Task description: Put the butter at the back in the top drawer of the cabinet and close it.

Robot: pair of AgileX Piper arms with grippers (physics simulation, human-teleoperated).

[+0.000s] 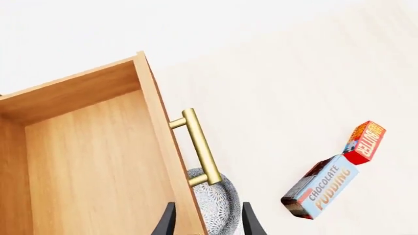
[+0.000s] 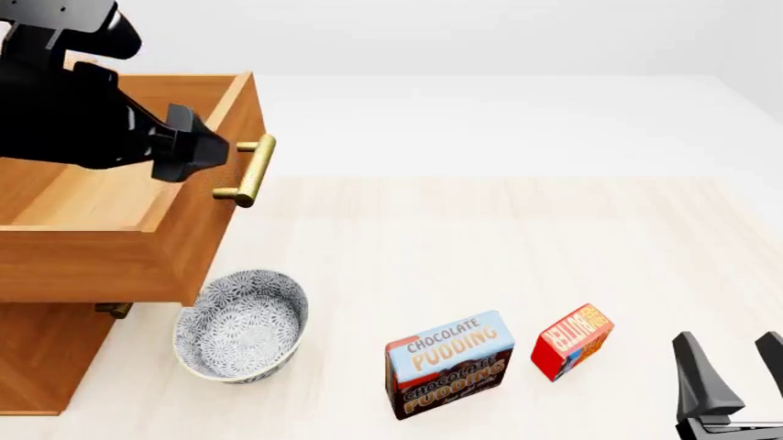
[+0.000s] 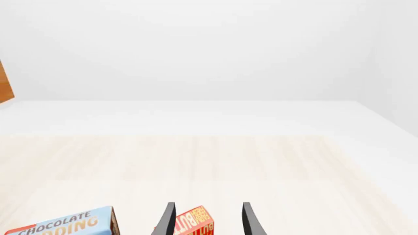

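Butter (image 2: 571, 341), at three o'clock of the pudding box (image 2: 448, 364), looks light and stiff; the wide-open right gripper (image 2: 734, 367) should pinch its flat sides.

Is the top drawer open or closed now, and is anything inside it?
Open: the top drawer is pulled out from the cabinet. The left wrist view shows bare wood inside; its near part is out of view.

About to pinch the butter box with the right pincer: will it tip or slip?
The butter lies flat on its side, so a sideways nudge would probably slide it rather than topple it. Its flat, rigid-looking faces should suit a pinch, though the glossy print may be slippery. It looks small, likely light. The right pincer is open beside it.
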